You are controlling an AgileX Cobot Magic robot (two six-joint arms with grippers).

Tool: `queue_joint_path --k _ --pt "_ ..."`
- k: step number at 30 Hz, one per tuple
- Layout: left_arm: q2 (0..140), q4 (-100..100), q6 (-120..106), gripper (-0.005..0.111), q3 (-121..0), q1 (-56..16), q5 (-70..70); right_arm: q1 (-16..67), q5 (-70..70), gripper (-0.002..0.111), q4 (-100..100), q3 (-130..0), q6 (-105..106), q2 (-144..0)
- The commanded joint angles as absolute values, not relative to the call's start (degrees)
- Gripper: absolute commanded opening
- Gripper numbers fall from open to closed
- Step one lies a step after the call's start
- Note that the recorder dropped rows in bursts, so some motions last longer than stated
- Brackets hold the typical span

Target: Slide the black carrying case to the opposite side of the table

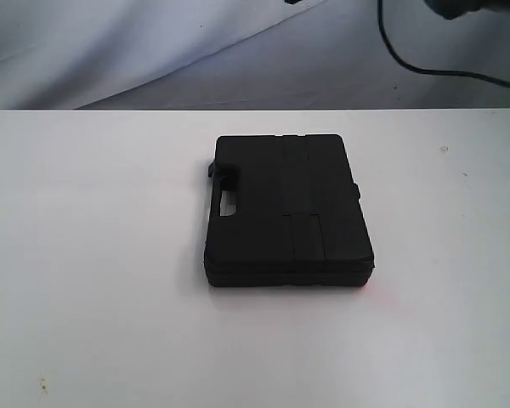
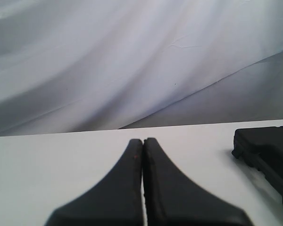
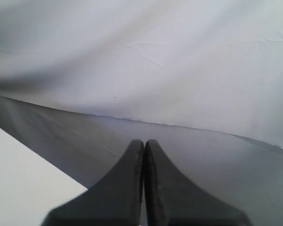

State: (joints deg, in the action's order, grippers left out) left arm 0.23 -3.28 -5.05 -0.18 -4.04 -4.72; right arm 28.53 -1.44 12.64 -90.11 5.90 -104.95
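1. The black case [image 1: 285, 208] lies flat near the middle of the white tabletop [image 1: 85, 255], lid up and closed.
2. In the exterior view its handle cut-out sits along the left edge, and a small latch tab sticks out on the right edge.
3. Its short sides face the near and far edges of the tabletop, and bare white surface surrounds it on all sides.
4. A faint reddish patch [image 1: 382, 293] marks the tabletop just beside the case's near right corner.
5. The left claw [image 2: 143, 141] is closed, its two dark fingers pressed flat together with nothing between them.
6. It hangs well above the tabletop. One corner of the case shows off to its side, well apart from the fingers.
7. The right claw [image 3: 144, 142] is closed too, finger against finger, gripping nothing.
8. A slice of tabletop shows beside the right claw, and the case is out of that camera's sight.
9. A pale, creased cloth [image 1: 110, 42] hangs behind the tabletop, and a dark cable [image 1: 425, 68] curls across it at the far right.
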Motion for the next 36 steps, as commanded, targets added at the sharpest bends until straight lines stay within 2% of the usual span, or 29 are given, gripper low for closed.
queue_joint_path --k 1,6,11,17,25,36 --pt "0.0 -3.31 -4.99 0.0 0.0 -3.93 -4.37 24.53 2.69 0.0 12.14 -79.1 4.87 -96.1" --pt "0.0 -3.31 -4.99 0.0 0.0 -3.93 -4.37 17.62 10.28 0.0 9.4 -64.45 4.22 -83.97" --pt "0.0 -3.31 -4.99 0.0 0.0 -3.93 -4.37 9.01 10.48 0.0 7.16 -53.75 4.45 -70.69" --pt "0.0 -3.31 -4.99 0.0 0.0 -3.93 -4.37 3.77 12.3 0.0 7.38 -42.44 4.45 -57.01" --pt "0.0 -3.31 -4.99 0.0 0.0 -3.93 -4.37 3.33 12.62 0.0 7.49 -27.48 4.45 -40.08" --pt "0.0 -3.31 -4.99 0.0 0.0 -3.93 -4.37 3.33 12.17 0.0 7.47 -9.94 -0.96 -26.2"
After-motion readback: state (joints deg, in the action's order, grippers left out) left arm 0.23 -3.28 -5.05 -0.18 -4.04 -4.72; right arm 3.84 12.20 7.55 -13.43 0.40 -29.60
